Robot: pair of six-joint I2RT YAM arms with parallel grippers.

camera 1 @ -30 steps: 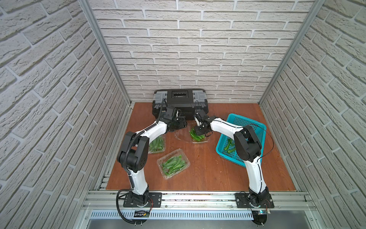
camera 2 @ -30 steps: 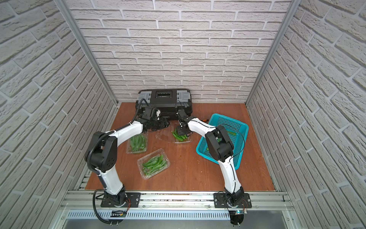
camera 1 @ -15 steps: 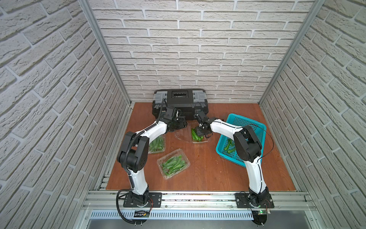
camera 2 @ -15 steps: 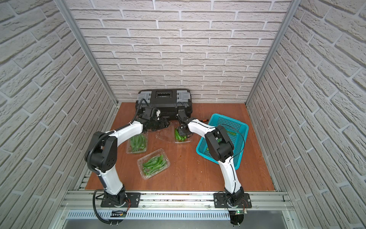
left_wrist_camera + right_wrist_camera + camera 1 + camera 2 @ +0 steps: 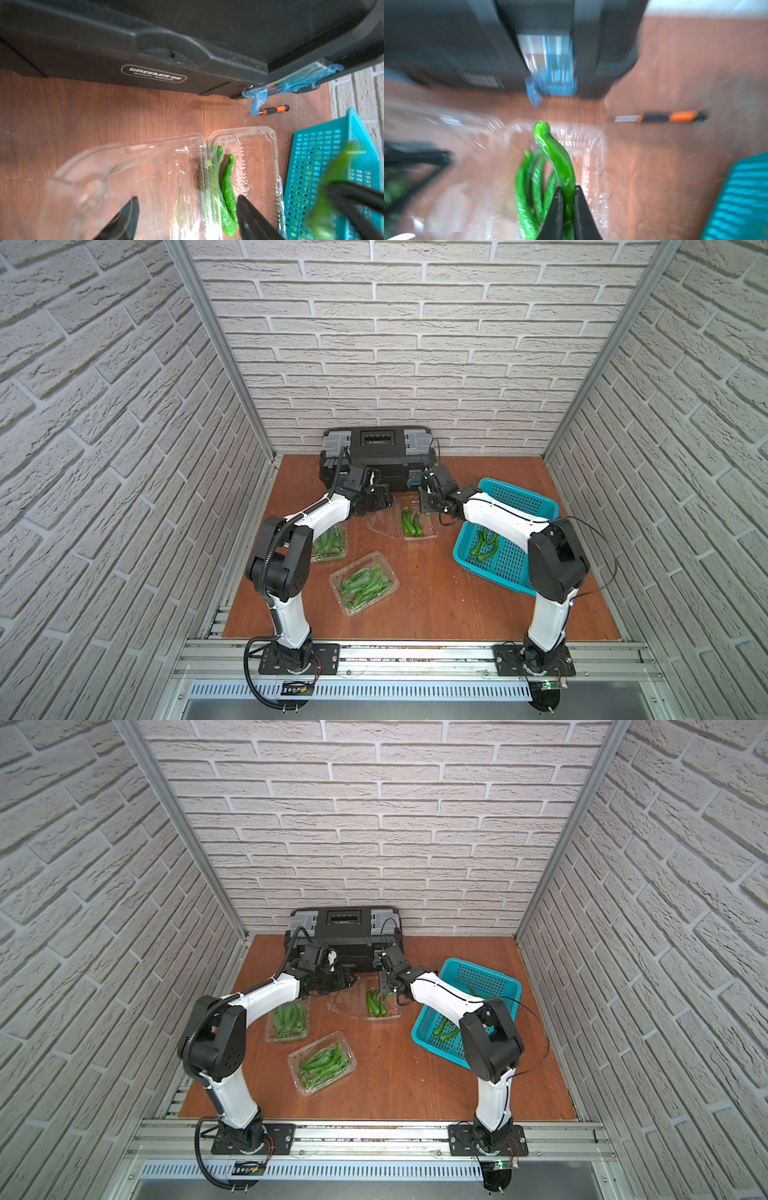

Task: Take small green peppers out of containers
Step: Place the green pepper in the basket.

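**Step in hand: lift one pepper clear of the open box.**

The right gripper is clenched on a single curved pepper, seemingly near one end. It holds the pepper above the open box at the far middle of the table, just in front of the toolbox. A few peppers lie below in that box.

Raise the pepper straight up until its free end clears the rim, then swing right to the blue basket (some peppers lie there already). Move gently, because an end grip may let the pepper swing loose.

The left gripper, jaws apart and empty, hovers over the folded-back lid. Press the lid down if the light box starts to lift.

One nearer box and another on the left are both full.
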